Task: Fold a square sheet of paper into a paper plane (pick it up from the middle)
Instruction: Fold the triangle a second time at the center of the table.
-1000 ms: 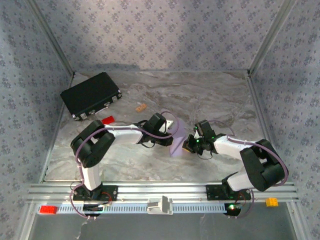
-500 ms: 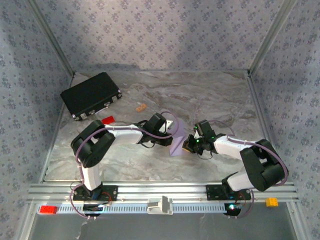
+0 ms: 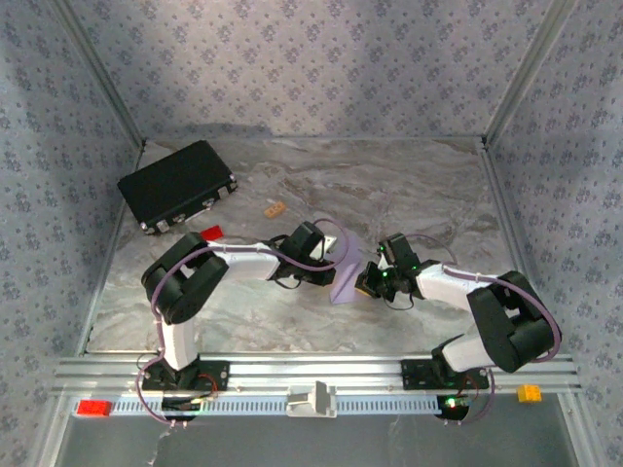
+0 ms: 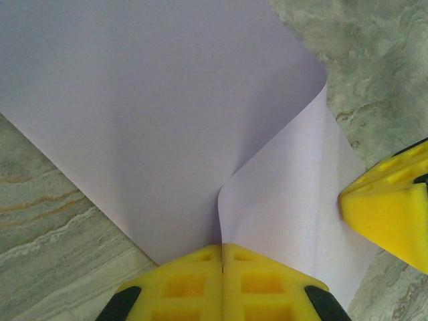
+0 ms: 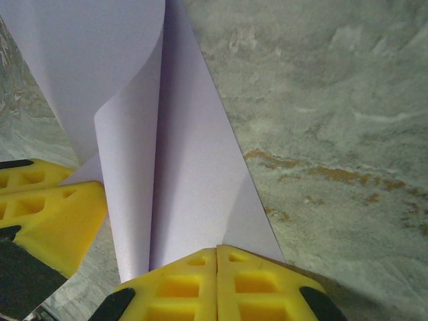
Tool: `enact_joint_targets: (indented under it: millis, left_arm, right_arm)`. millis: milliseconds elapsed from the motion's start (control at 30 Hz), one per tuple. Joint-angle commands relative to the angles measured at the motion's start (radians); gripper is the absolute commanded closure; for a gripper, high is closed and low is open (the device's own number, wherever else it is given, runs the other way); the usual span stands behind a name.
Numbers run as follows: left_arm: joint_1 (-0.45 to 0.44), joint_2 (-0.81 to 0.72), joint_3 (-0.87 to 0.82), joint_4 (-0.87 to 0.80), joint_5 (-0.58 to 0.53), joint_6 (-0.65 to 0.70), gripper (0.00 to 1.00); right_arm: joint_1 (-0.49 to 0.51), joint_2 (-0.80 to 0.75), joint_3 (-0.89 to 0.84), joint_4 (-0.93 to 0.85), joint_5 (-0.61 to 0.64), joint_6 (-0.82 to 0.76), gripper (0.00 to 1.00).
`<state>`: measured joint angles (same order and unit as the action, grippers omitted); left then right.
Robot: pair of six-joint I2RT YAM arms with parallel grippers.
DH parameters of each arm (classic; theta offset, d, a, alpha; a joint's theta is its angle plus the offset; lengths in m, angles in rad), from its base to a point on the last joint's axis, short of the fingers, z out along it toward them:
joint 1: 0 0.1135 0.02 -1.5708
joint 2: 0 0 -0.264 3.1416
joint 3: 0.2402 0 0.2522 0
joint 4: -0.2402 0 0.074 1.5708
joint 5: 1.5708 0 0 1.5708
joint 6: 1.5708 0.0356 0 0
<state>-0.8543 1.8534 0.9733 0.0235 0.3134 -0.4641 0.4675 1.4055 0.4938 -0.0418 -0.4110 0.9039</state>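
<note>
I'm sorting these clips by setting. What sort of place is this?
Probably a robot test cell in a lab, not a home: patterned walls box in a marble-look table, with a left arm and right arm bolted to an aluminium rail at its near edge.

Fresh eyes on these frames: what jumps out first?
The pale lilac square sheet of paper, bent into a loose curl in the middle of the table, is pinched by the left end effector and right end effector, close together. Next, the black case at the far left corner.
</note>
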Motion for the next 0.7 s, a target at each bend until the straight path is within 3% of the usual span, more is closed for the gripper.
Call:
enact_joint_targets:
  millis: [0,667]
  left_arm:
    - [0.005,-0.001,0.03,0.013,-0.005,0.018,1.0]
    - [0.007,-0.008,0.021,0.029,-0.011,0.015,1.0]
  right_arm:
    - [0.008,0.013,-0.005,-0.085,0.041,-0.016,0.93]
    - [0.007,0.013,-0.005,-0.087,0.043,-0.013,0.93]
